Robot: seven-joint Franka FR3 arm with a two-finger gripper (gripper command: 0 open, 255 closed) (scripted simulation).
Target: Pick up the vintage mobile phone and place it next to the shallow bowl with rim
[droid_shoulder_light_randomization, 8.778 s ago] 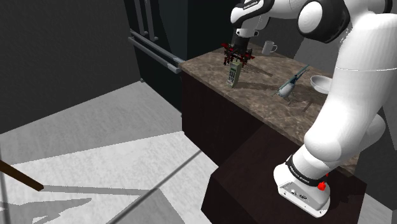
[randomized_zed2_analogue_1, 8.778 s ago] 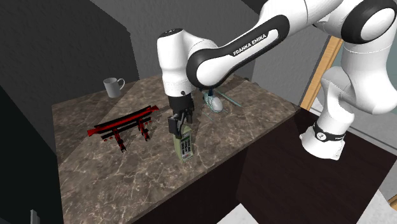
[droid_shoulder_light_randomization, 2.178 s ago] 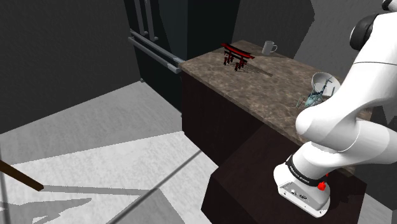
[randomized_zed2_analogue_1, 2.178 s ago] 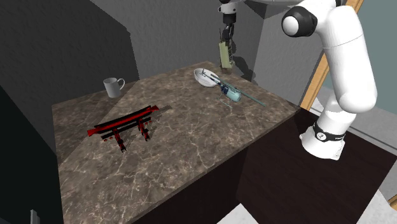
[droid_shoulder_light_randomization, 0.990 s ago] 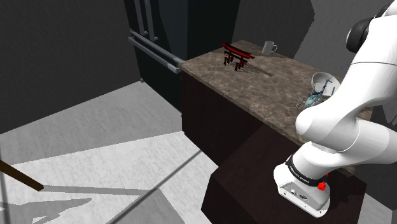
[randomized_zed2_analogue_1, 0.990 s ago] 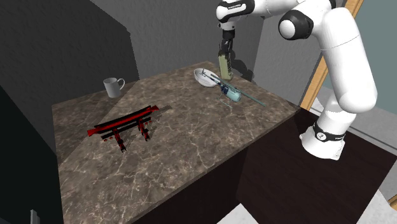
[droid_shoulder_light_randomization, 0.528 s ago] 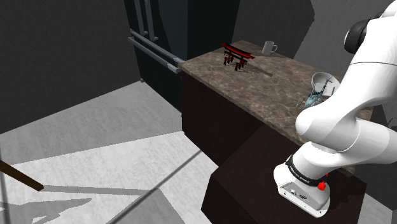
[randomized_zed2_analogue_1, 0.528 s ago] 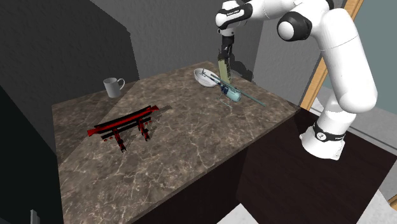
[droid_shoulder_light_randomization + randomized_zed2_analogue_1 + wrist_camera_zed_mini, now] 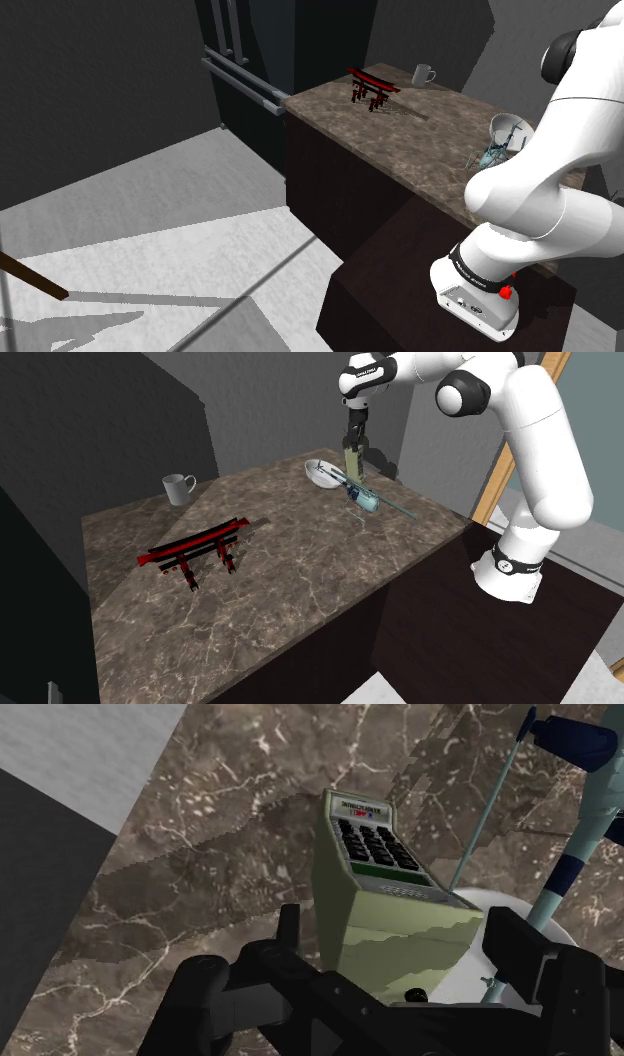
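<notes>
The olive-green vintage phone (image 9: 352,460) with black keys stands on end on the marble counter, right beside the white shallow bowl (image 9: 320,476). My gripper (image 9: 353,438) hangs straight above it. In the wrist view the phone (image 9: 385,874) sits between my fingers (image 9: 291,932), which stand apart with a small gap on each side, so nothing is clasped. The bowl's white rim (image 9: 500,902) shows just behind the phone. In the shoulder view the bowl (image 9: 505,127) peeks out from behind my arm.
A teal toy helicopter (image 9: 365,500) lies close to the phone and bowl, and its blue parts (image 9: 568,739) show beyond my right finger. A red and black torii model (image 9: 195,547) and a white mug (image 9: 179,487) stand farther along the counter (image 9: 280,592). A grey wall rises just behind the bowl.
Over the last second the gripper came down with the phone and set it on end beside the bowl. The fingers have since parted from its sides.
</notes>
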